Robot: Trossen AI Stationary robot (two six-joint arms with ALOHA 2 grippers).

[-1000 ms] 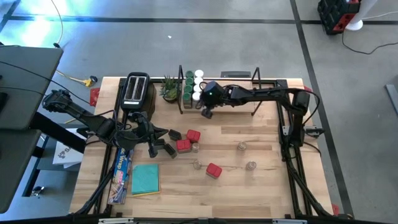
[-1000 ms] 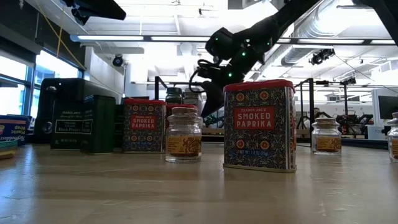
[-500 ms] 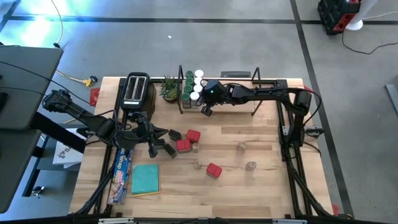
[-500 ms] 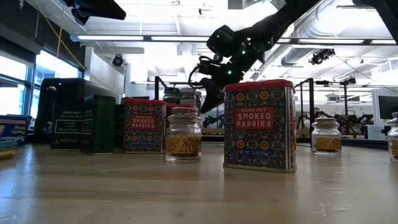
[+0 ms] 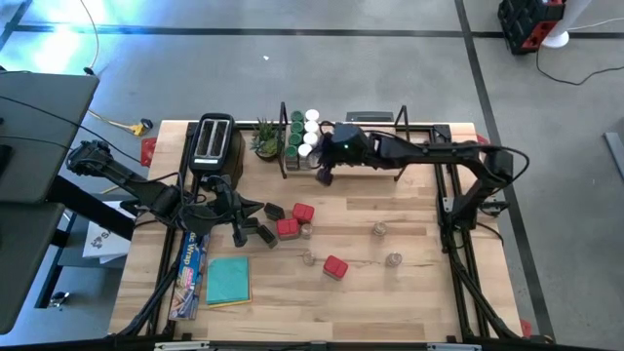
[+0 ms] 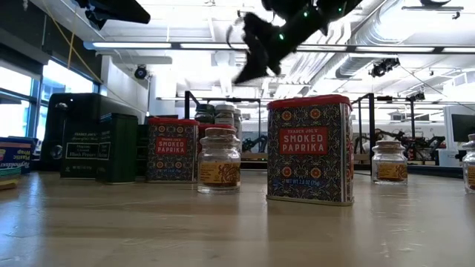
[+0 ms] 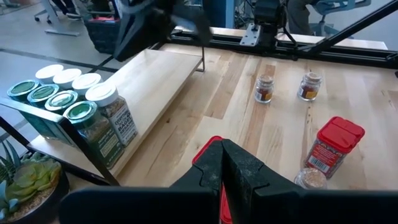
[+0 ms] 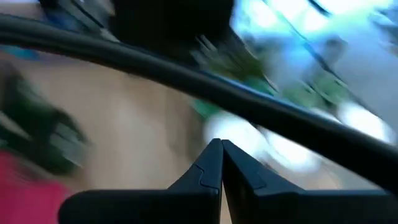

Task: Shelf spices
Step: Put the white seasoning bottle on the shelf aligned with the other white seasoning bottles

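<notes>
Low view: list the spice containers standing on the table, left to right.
Dark rectangular tin → red smoked paprika tin → small clear glass jar → large red smoked paprika tin → small clear jar.

On my desk (image 5: pixel 419 292) the shelf (image 5: pixel 366 156) runs along the far edge, with a cluster of jars (image 5: pixel 302 135) standing at its left end. I see the toaster (image 5: pixel 213 139) and a plant (image 5: pixel 265 138) left of the shelf. My right tool (image 5: pixel 325 175) hangs just beside those jars. My left tool (image 5: pixel 255 208) sits near the desk's left side, next to two tins (image 5: pixel 294 219). Another tin (image 5: pixel 335 267) and three small jars (image 5: pixel 379 230) lie scattered nearer me.
</notes>
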